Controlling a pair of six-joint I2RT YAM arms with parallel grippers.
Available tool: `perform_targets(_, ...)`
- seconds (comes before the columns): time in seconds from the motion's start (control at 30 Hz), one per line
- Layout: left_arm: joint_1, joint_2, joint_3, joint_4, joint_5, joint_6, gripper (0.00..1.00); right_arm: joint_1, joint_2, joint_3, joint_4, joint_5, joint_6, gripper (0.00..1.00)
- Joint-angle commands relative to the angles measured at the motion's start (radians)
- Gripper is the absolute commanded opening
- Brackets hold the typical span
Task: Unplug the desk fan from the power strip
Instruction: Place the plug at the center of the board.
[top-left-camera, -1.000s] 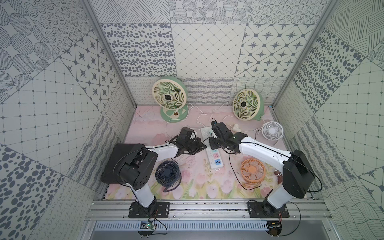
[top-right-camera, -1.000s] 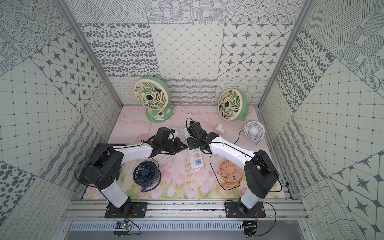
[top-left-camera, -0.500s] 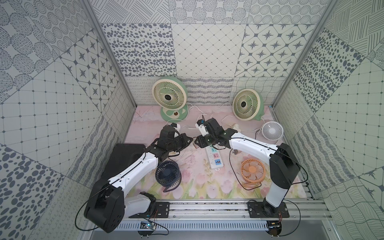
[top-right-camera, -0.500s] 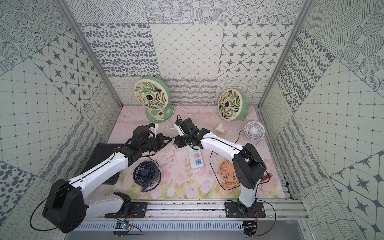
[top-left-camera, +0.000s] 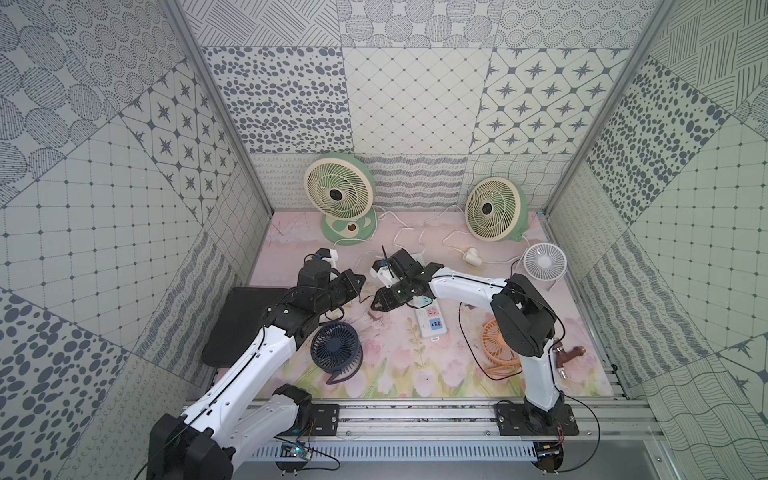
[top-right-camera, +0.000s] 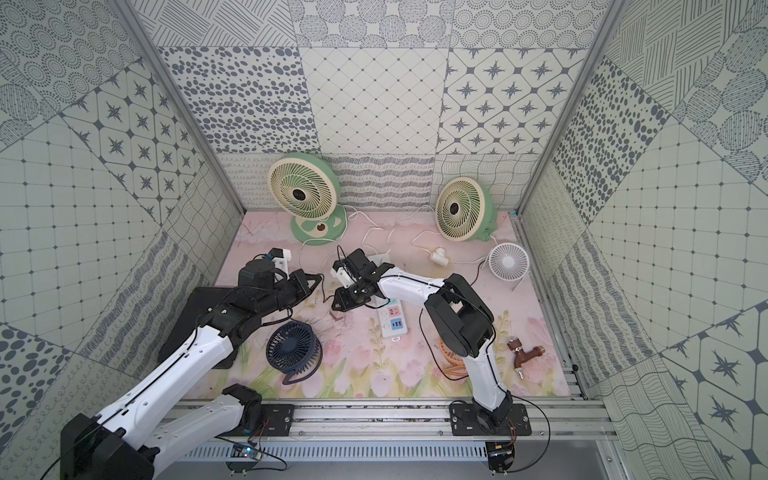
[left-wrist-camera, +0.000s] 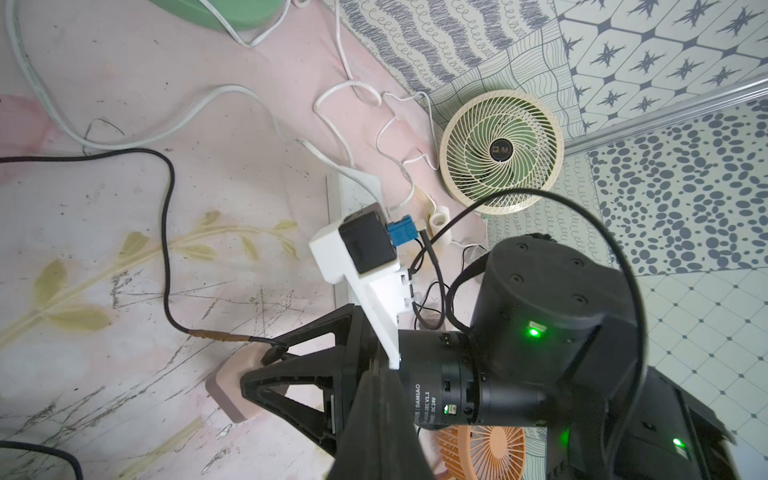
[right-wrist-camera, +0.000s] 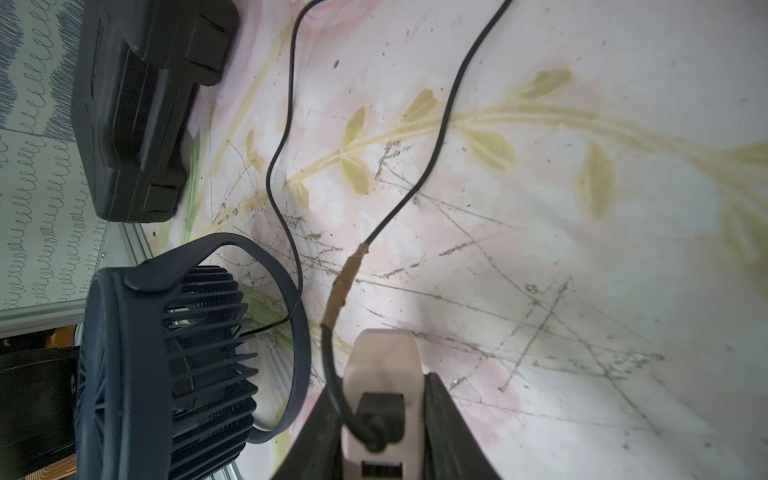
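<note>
clamping a pink plug (right-wrist-camera: 382, 365), the right hand (top-left-camera: 375, 306) sits just beside the power strip (top-left-camera: 432, 322); left hand (top-left-camera: 359, 283) closed.

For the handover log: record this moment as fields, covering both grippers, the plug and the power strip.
left gripper: shut, holding nothing
right gripper: closed on the pale pink plug adapter
pale pink plug adapter: apart from the power strip, black cable plugged into it
power strip: lying flat, far part hidden under the right arm
</note>
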Motion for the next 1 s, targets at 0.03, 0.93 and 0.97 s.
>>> perform_targets(0.03,0.008,0.022,-0.001,-0.02,-0.01,0.032,0.0,0.015,0.017,0.035,0.029,-0.034,0.009,0.29)
perform_targets(0.93,-0.016,0.261,-0.007,0.173,0.192,-0.037,0.0,-0.086,-0.339,-0.192,0.006,0.412,-0.02,0.54)
perform_targets(0.97,-0.022,0.274,-0.006,0.185,0.201,-0.042,0.0,-0.089,-0.352,-0.202,0.006,0.444,-0.019,0.54)
